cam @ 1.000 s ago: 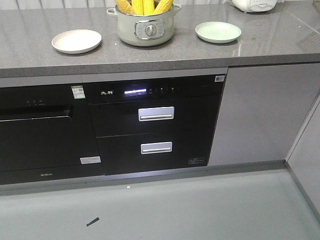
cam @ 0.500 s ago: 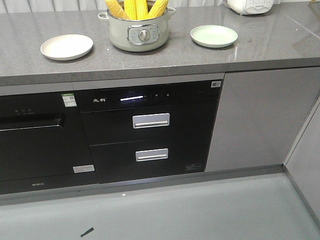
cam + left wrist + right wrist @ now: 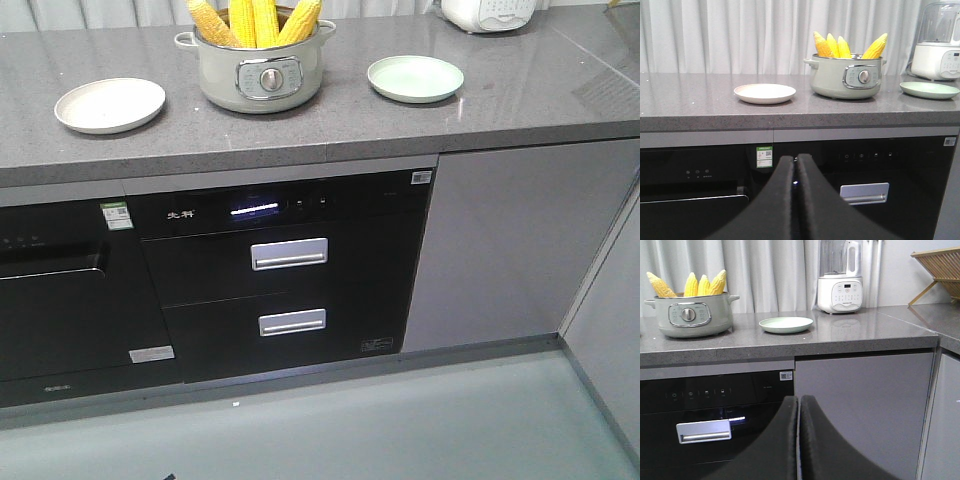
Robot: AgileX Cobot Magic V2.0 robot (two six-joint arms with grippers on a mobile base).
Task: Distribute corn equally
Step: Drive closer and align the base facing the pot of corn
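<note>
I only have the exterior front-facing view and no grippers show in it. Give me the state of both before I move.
Observer: The left gripper is shut, with nothing between its fingers.
Operator: Now the other one.
Observer: The right gripper is shut too, and empty.
Operator: Describe the white appliance cut off at my top edge.
Observer: It carries a tall clear jar with a handle.

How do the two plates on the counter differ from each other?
The cream plate is off-white; the green plate is pale mint. The cream plate lies left of the pot, the green plate right of it, nearer the white appliance. Both are round, flat and hold no corn.
</note>
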